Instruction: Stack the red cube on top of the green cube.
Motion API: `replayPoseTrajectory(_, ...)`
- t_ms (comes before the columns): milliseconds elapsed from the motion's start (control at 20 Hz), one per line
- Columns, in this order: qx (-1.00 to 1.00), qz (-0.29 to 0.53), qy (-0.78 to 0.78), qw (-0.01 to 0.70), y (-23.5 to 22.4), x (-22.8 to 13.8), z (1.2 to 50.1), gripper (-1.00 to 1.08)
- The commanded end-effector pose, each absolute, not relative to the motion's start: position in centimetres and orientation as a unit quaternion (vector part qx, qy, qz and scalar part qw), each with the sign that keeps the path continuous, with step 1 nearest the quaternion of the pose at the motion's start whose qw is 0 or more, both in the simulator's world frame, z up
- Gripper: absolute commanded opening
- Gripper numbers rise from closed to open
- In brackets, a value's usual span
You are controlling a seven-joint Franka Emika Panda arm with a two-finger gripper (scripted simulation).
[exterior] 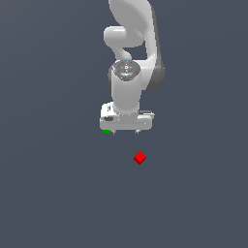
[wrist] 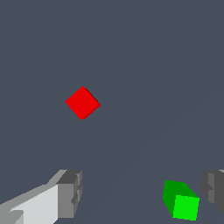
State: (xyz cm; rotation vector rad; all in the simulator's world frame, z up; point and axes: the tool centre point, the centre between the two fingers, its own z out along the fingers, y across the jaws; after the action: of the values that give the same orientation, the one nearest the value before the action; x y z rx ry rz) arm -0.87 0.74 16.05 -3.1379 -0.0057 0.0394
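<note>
The arm is hanging over the dark grey tabletop [exterior: 58, 193] with its gripper [exterior: 126, 131] pointing down, and the fingers [wrist: 70, 194] are standing wide apart, holding nothing. The wrist view is showing one finger at each side of the picture with the green cube between them, near the right one.

The red cube [exterior: 140, 158] is sitting alone on the tabletop, clear of the gripper and turned corner-on to both cameras, so its flat sides are lying at a slant to the line between the fingers. The green cube [wrist: 180, 200] is resting close under the gripper, near one finger but not touching it; in the exterior view only a sliver of green [exterior: 107, 131] is peeking out beneath the hand at the exterior view's left.

Nothing is stacked yet, and the red cube looks untouched, so the job seems to be at its start: the gripper probably needs to travel over to the red cube before closing.

The cube appears rigid, plain and very light, much smaller than the hand. It will likely slide or spin if a finger nudges a corner. The safest hold would be across two opposite flat faces, around mid-height, with the wrist turned first so the fingers are meeting those faces squarely.
</note>
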Motion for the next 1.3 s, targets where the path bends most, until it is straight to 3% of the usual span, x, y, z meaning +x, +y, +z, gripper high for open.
replayPoseTrajectory(0, -1.000, 0.013, -0.002, 0.002, 0.7, -0.9, 16.1, 1.00)
replayPoseTrajectory(600, -0.998, 0.011, -0.062, 0.002, 1.6, 0.4, 14.5, 1.00)
replayPoseTrajectory(1250, -0.967, 0.004, -0.253, 0.001, 5.3, 3.8, 9.6, 1.00)
